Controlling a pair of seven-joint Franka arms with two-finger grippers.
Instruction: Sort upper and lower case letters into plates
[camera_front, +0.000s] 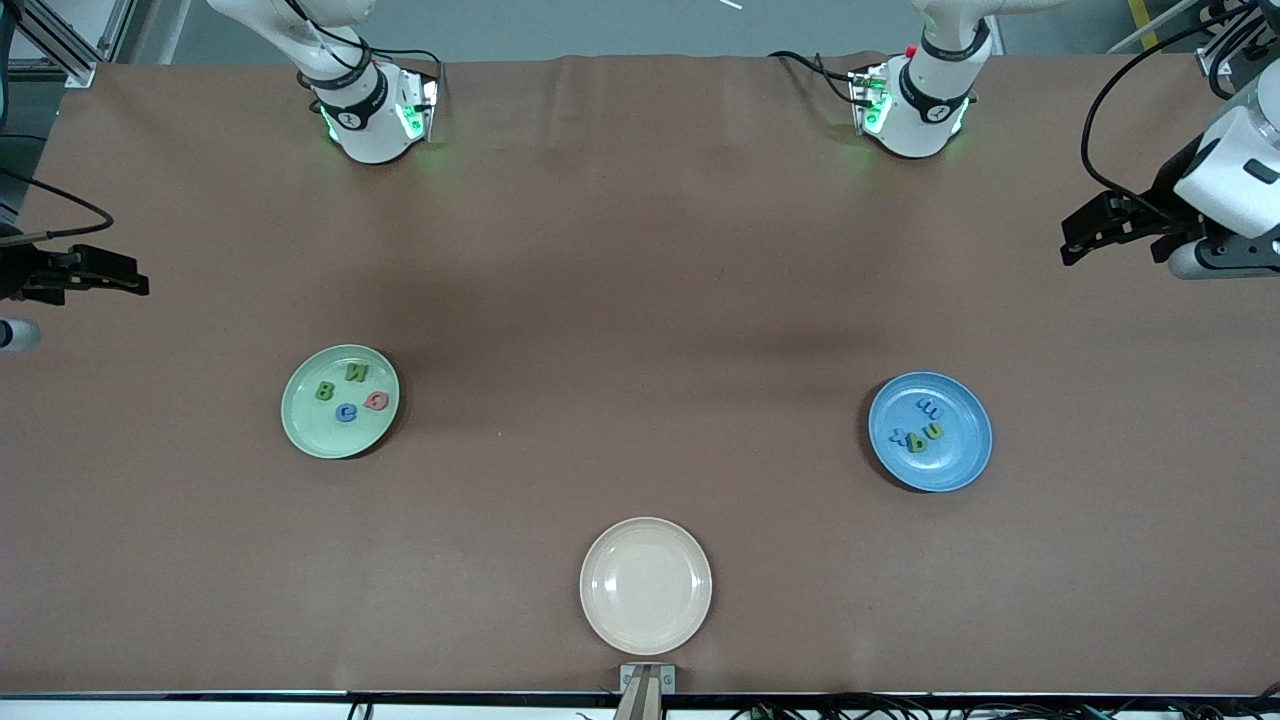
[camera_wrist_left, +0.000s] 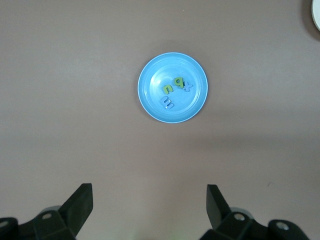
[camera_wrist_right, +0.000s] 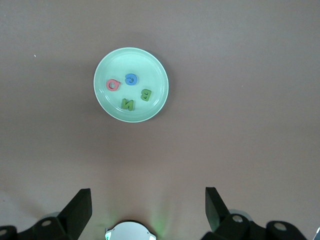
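The mint green plate (camera_front: 310, 428) lies toward the right arm's end and holds several letters: a green B (camera_front: 324, 391), a green N (camera_front: 357, 373), a blue C (camera_front: 346, 411) and a red one (camera_front: 376, 401). The blue plate (camera_front: 962, 458) lies toward the left arm's end. It holds a blue m (camera_front: 926, 407), a green u (camera_front: 934, 430) and two more letters. My left gripper (camera_wrist_left: 150, 200) hangs open and empty high over its end of the table, looking down on the blue plate (camera_wrist_left: 150, 87). My right gripper (camera_wrist_right: 148, 202) hangs likewise open over its end, above the mint plate (camera_wrist_right: 152, 70).
A cream-beige plate (camera_front: 646, 585) with nothing on it sits nearest the front camera, midway along the table. The two arm bases (camera_front: 375, 115) (camera_front: 915, 110) stand at the table's edge farthest from that camera. Brown cloth covers the table.
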